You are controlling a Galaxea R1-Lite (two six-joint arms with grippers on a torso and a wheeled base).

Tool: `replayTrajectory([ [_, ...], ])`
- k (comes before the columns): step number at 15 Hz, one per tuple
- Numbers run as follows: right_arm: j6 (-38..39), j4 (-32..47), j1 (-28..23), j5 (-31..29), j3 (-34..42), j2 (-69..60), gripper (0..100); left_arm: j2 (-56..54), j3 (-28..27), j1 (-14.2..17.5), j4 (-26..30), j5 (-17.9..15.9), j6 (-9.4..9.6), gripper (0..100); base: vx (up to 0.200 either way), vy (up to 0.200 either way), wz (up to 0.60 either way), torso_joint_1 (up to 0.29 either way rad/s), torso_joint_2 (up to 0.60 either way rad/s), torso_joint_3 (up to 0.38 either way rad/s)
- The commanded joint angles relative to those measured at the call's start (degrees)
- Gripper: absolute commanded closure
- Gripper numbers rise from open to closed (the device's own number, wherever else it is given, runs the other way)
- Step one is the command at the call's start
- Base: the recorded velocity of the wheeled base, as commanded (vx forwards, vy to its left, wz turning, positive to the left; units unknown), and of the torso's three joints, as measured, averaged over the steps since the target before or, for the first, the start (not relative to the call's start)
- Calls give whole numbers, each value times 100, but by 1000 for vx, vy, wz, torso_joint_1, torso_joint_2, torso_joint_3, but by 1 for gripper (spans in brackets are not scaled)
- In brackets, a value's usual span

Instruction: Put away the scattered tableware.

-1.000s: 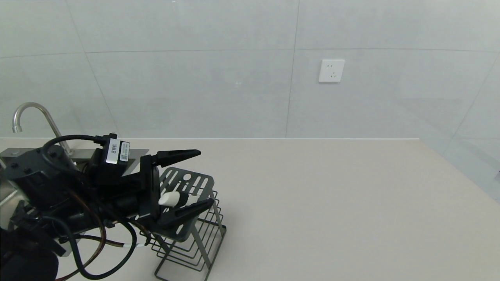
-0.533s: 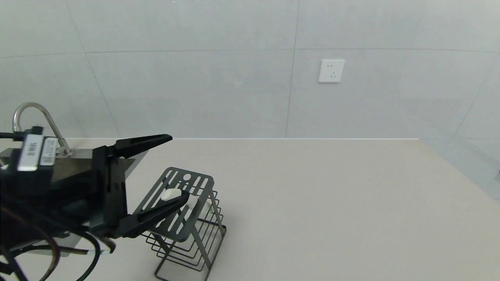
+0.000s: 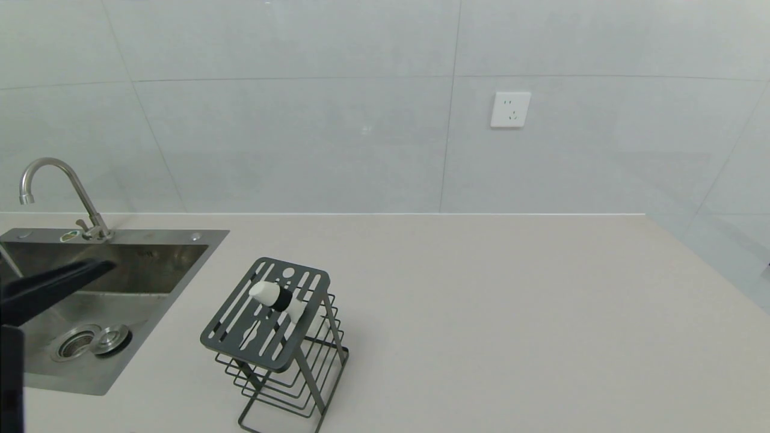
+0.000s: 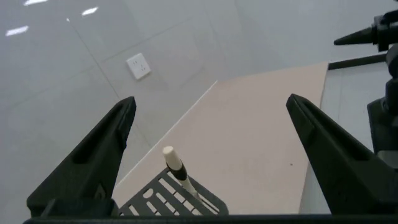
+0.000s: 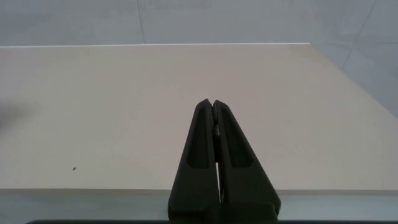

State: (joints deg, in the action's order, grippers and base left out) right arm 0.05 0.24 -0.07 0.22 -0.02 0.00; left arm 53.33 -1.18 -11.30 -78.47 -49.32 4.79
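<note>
Left gripper (image 4: 210, 102): fingers spread wide, nothing between them; one finger (image 3: 57, 284) shows at the head view's left edge, across the sink (image 3: 150, 264).
Right gripper (image 5: 212, 111): fingers pressed together, empty, above bare countertop (image 3: 511, 313).
Utensil (image 3: 272, 295): white handle with a black band, tilted, standing in a top slot of the rack.
Rack (image 3: 240, 328): dark slotted metal, lower centre-left, just right of the sink.

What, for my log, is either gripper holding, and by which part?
Nothing. The left gripper is open, apart from the white-handled utensil in the rack; the right gripper is shut empty.
</note>
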Motion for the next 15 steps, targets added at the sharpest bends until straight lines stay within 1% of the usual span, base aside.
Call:
replayTrajectory([
  [1, 4, 2, -1, 4, -6, 9, 100, -2714, 118, 357, 1387, 265, -611, 0, 0, 0, 0, 0, 0, 0],
  [2, 4, 2, -1, 4, -6, 9, 100, -2714, 118, 357, 1387, 265, -611, 0, 0, 0, 0, 0, 0, 0],
  [3, -5, 2, -1, 4, 2, 9, 100, -3910, 22, 488, 2793, 292, -866, 0, 0, 0, 0, 0, 0, 0],
  [4, -5, 2, -1, 4, 2, 9, 100, -4490, -128, 532, 3681, 292, -1042, 0, 0, 0, 0, 0, 0, 0],
  [5, -5, 2, -1, 4, 2, 9, 100, -4490, -128, 532, 3681, 292, -1042, 0, 0, 0, 0, 0, 0, 0],
  [6, -5, 2, -1, 4, 2, 9, 100, -4797, 39, 550, 4428, 318, -752, 0, 0, 0, 0, 0, 0, 0],
  [7, -5, 2, -1, 4, 2, 9, 100, -4797, 118, 559, 4630, 511, -602, 0, 0, 0, 0, 0, 0, 0],
  [8, -14, 2, -1, 4, 2, 9, 100, -4797, 118, 559, 4947, 872, -444, 0, 0, 0, 0, 0, 0, 0],
  [9, -14, 2, -1, -4, 2, 9, 100, -4797, 118, 559, 5826, 2093, -163, 0, 0, 0, 0, 0, 0, 0],
  [10, -14, 2, -1, -22, 2, 9, 100, -4797, 118, 559, 6608, 3148, 57, 0, 0, 0, 0, 0, 0, 0],
  [11, -14, 2, -1, -22, 2, 9, 100, -4797, 118, 559, 7082, 3772, 127, 0, 0, 0, 0, 0, 0, 0],
  [12, -14, 2, -1, -31, 2, 9, 100, -4797, 118, 594, 7917, 4510, 31, 0, 0, 0, 0, 0, 0, 0],
  [13, -14, 2, -1, -40, 2, 9, 100, -4806, 101, 726, 7873, 4590, -57, 0, 0, 0, 0, 0, 0, 0],
  [14, -22, 2, -1, -40, 2, 9, 100, -4824, 118, 884, 7812, 4607, -57, 0, 0, 0, 0, 0, 0, 0],
  [15, -22, 2, -1, -40, 2, 9, 100, -5043, 118, 1121, 7803, 4607, -48, 0, 0, 0, 0, 0, 0, 0],
])
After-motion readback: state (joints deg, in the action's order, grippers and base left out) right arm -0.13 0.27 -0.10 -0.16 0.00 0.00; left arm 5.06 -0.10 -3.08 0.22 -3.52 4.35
